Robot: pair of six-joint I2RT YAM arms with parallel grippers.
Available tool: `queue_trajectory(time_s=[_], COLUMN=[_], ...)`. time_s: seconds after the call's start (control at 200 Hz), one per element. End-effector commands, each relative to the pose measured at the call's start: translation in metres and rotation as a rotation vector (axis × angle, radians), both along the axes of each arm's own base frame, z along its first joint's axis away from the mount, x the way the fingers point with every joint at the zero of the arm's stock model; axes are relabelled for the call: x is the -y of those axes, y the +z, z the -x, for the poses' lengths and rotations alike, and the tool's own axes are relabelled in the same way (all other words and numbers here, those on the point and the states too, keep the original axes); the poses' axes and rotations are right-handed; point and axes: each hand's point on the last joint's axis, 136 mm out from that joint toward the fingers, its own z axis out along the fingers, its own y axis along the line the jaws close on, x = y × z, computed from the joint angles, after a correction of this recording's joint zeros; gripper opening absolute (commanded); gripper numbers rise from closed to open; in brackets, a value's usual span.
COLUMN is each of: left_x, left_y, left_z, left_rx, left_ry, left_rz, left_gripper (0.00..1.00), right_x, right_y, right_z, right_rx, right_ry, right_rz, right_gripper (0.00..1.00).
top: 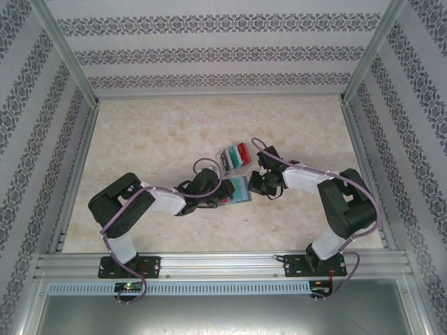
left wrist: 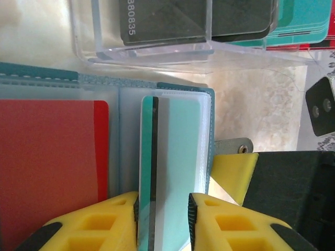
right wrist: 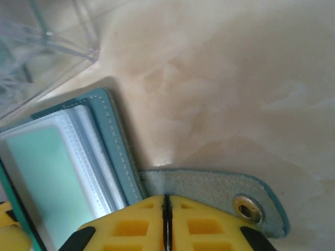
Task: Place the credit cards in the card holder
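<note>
The teal-blue card holder (top: 238, 188) lies open on the table between both grippers. In the left wrist view a red card (left wrist: 49, 167) sits in its left pocket. A teal-green card (left wrist: 175, 151) with a dark stripe lies over the holder's right leaf (left wrist: 207, 130). My left gripper (left wrist: 163, 209) is part open at this card. My right gripper (right wrist: 166, 201) is shut on the holder's snap tab (right wrist: 209, 185), at the holder's edge (right wrist: 118, 151). The yellow card is out of view.
A small clear plastic box (top: 234, 155) stands just beyond the holder, touching distance from it; dark, teal and red cards (left wrist: 298, 21) show through its walls (left wrist: 152, 49). Aluminium frame rails and patterned walls enclose the marble-look table (top: 154, 132).
</note>
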Motion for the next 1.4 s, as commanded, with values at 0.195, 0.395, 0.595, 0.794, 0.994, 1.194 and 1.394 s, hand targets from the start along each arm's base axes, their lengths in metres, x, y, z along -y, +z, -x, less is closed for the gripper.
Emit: queue_trajectory(time_s=[0.195,0.395,0.595,0.794,0.994,1.194,1.394], left_x=[0.015,0.002,-0.015,-0.013,0.007,0.018,0.020], left_y=[-0.024,-0.022,-0.012,-0.007,-0.007,-0.004,0.004], left_z=[0.012,0.018,0.020,0.018,0.009,0.008,0.011], left_rx=[-0.100,-0.119,-0.084,-0.052,-0.039,-0.023,-0.019], left_ry=[-0.126,-0.112,-0.087,-0.099,-0.135,-0.178,-0.198], left_rz=[-0.105,-0.164,-0.213,-0.206,-0.153,-0.130,-0.114], left_gripper=[0.42,0.48,0.57,0.60,0.48,0.40,0.41], right_x=[-0.010,-0.002,0.002,-0.002,-0.005,-0.005,-0.007], right_y=[-0.008,-0.011,-0.014,-0.011,-0.010,-0.010,-0.004], right_z=[0.011,0.012,0.011,0.010,0.011,0.011,0.010], right_rx=[-0.035,-0.039,-0.048,-0.042,-0.043,-0.041,-0.027], right_ry=[0.041,0.026,0.019,0.030,0.036,0.034,0.036], right_rz=[-0.022,0.011,0.025,0.011,0.003,0.004,-0.003], right_gripper=[0.08,0.09,0.09,0.09,0.09,0.09,0.09])
